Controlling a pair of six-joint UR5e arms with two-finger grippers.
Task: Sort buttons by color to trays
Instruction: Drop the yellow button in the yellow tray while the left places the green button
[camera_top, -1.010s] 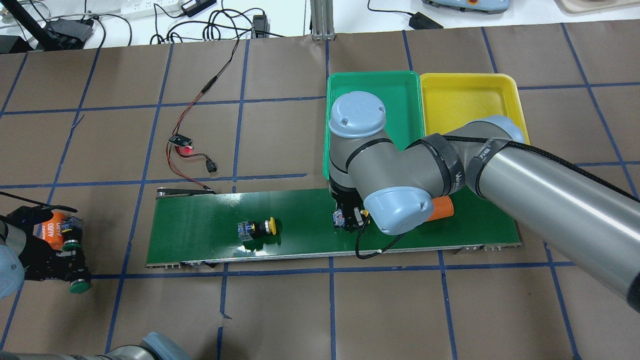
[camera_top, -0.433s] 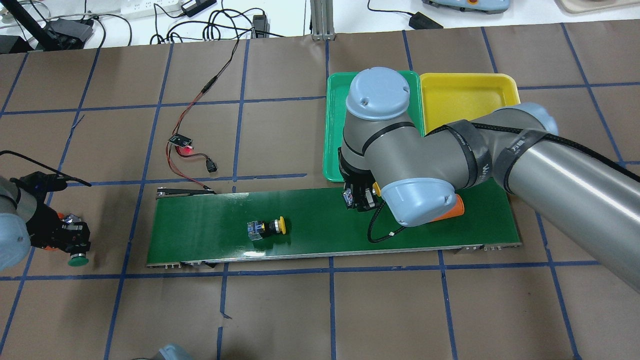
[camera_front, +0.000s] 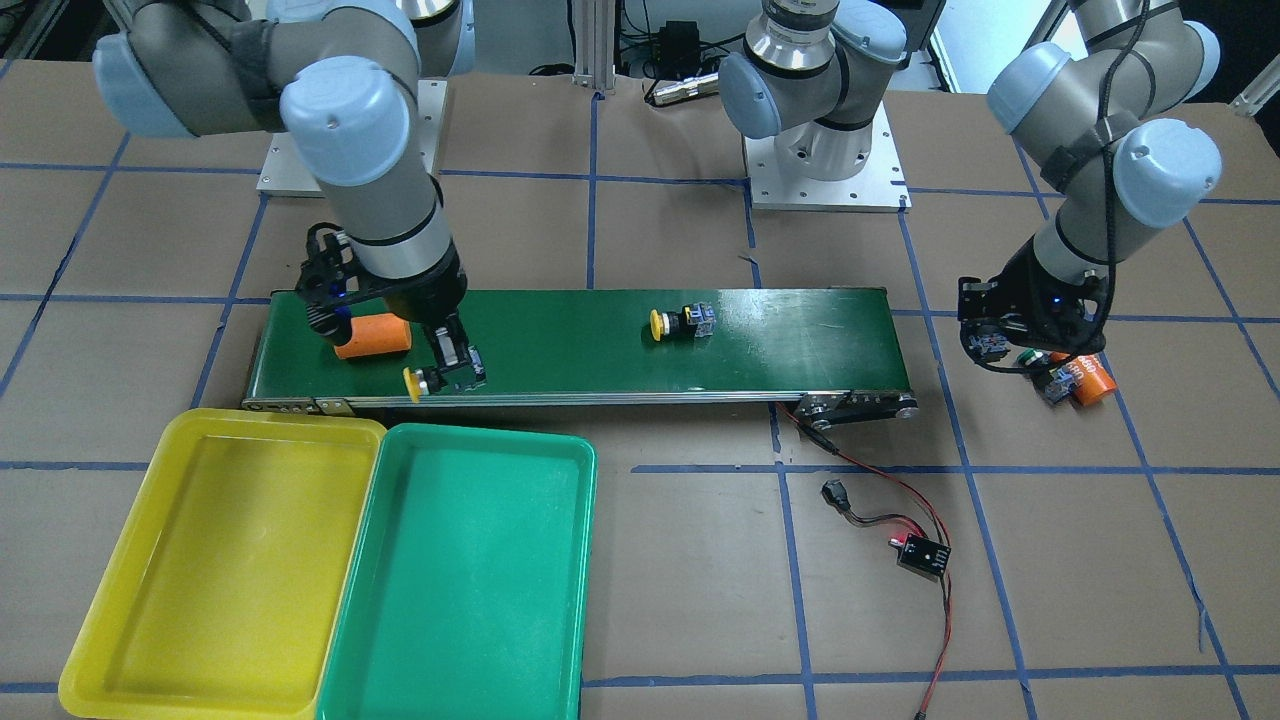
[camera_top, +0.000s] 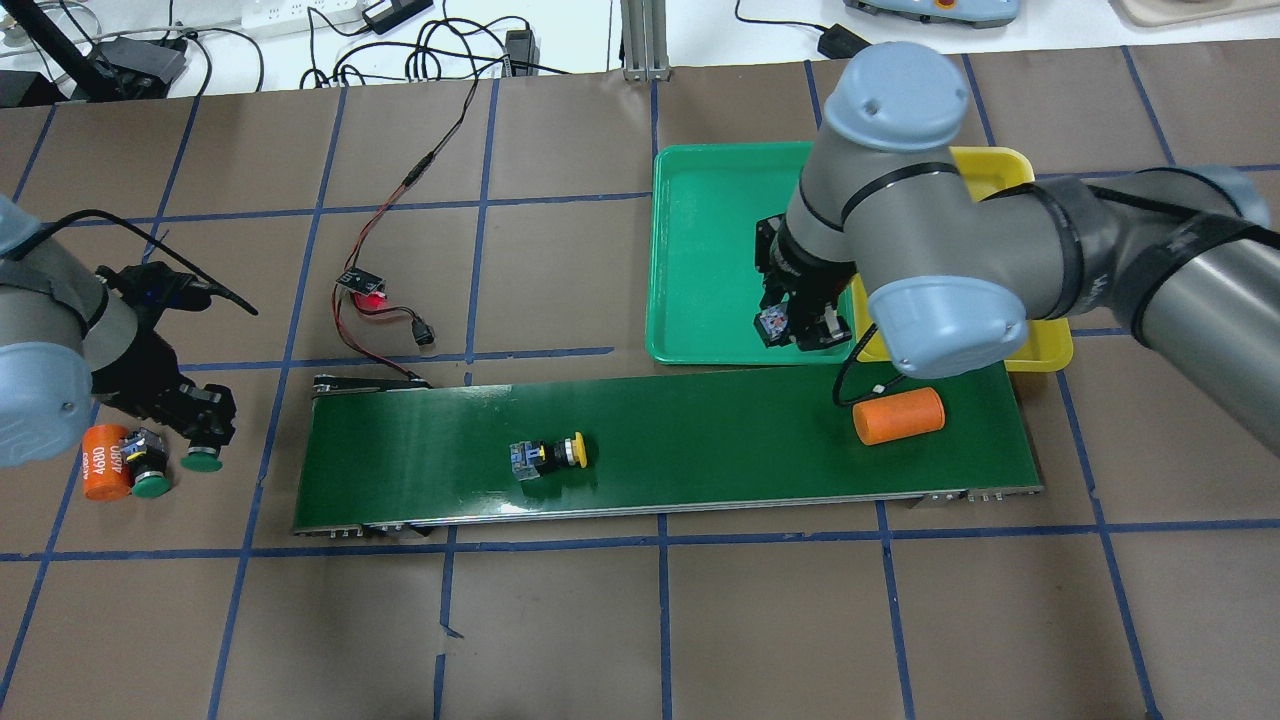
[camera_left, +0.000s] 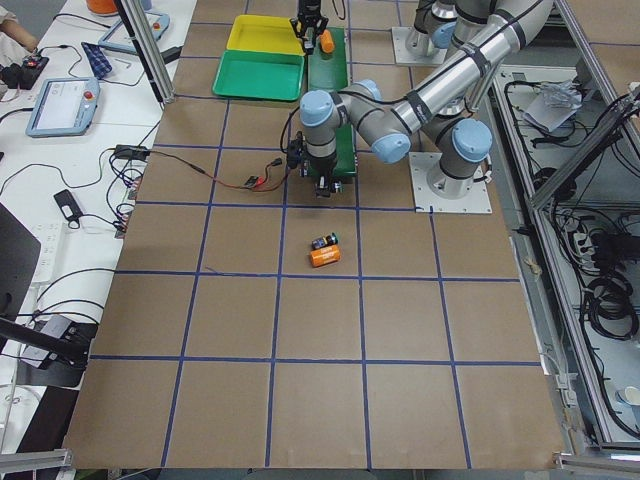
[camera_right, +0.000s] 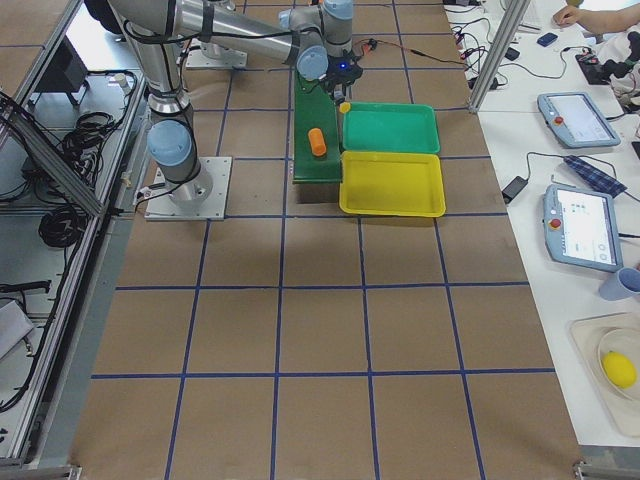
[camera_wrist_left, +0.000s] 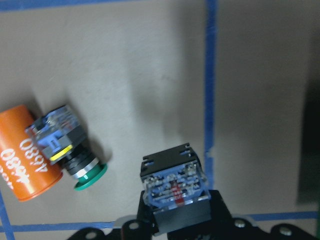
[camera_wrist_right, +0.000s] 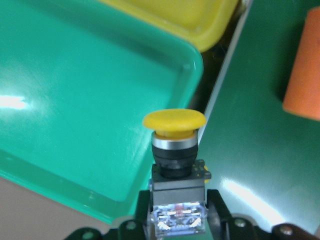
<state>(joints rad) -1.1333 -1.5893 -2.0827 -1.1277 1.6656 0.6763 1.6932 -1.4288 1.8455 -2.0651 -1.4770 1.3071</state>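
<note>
My right gripper (camera_top: 800, 330) is shut on a yellow-capped button (camera_wrist_right: 174, 150), held over the near edge of the green tray (camera_top: 700, 250), beside the yellow tray (camera_top: 1000, 170). A second yellow button (camera_top: 548, 455) lies on its side on the conveyor belt (camera_top: 420, 450). At the far left my left gripper (camera_top: 200, 425) is shut on a green-capped button (camera_top: 202, 461) well above the table; in the left wrist view only its body (camera_wrist_left: 172, 187) shows. Another green button (camera_top: 150, 480) lies on the table beside it.
An orange cylinder (camera_top: 898, 415) lies on the belt's right end, under my right arm. A second orange cylinder (camera_top: 105, 462) touches the loose green button. A small sensor board with red and black wires (camera_top: 365, 285) lies beyond the belt's left end.
My right gripper rose from the belt and moved toward the trays with its yellow button. The left gripper rose from the table with its green button. The loose yellow button drifted right along the belt.
</note>
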